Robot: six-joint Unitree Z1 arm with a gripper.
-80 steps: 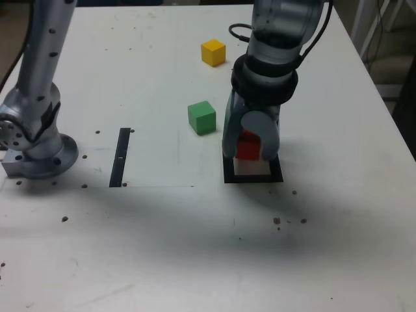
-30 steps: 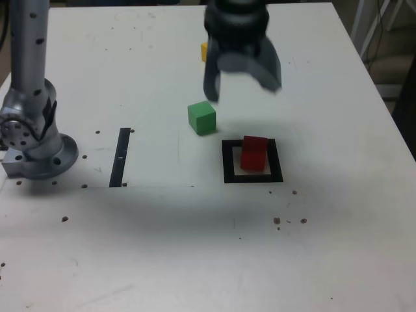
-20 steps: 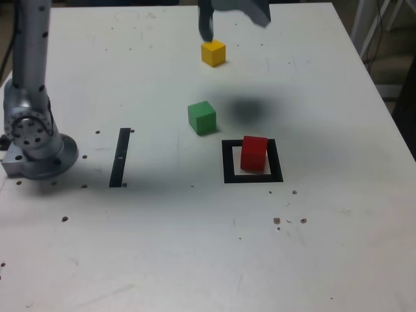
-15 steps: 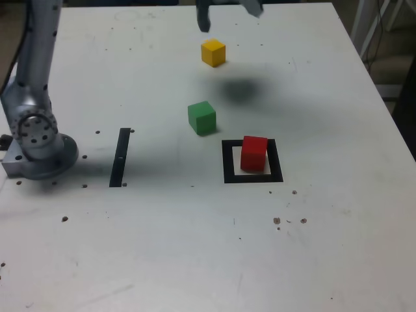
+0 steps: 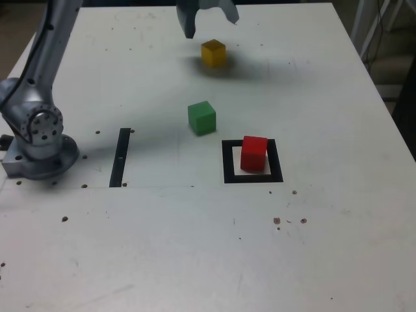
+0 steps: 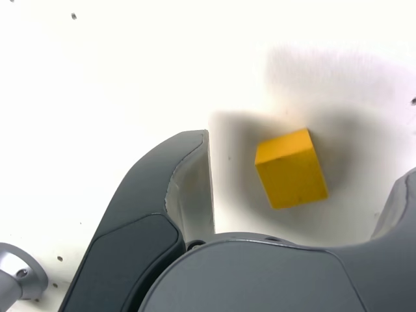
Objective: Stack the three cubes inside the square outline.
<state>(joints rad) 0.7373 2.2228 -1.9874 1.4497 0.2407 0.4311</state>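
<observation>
One white matte table top point(image 5: 338, 247) carries the whole layout, speckled with small dark marks. On it, toward the exterior view's left, stands the silver-grey metal arm base point(image 5: 36, 140), bolted clear of the work area so the arm can sweep across. Beside it lies a narrow black straight strip point(image 5: 120, 156), which plays no part in the stacking.

The thick black square outline with its pale centre point(image 5: 228, 161) sits nearer the exterior view's right; the red matte cube point(image 5: 253, 153) rests inside it, slightly turned against the border, evidently as the foot of the stack. The green matte cube point(image 5: 202, 117) stands loose, just beyond the outline's corner.

The dark grey two-fingered gripper point(image 5: 207, 14) hangs over the yellow matte cube point(image 5: 214, 52) at the far edge. Its fingers point(image 6: 188, 188) are spread wide and empty, with the yellow cube point(image 6: 290, 168) seen between them on the table, untouched. Judgement: positioned to descend and straddle it as the second tier.
</observation>
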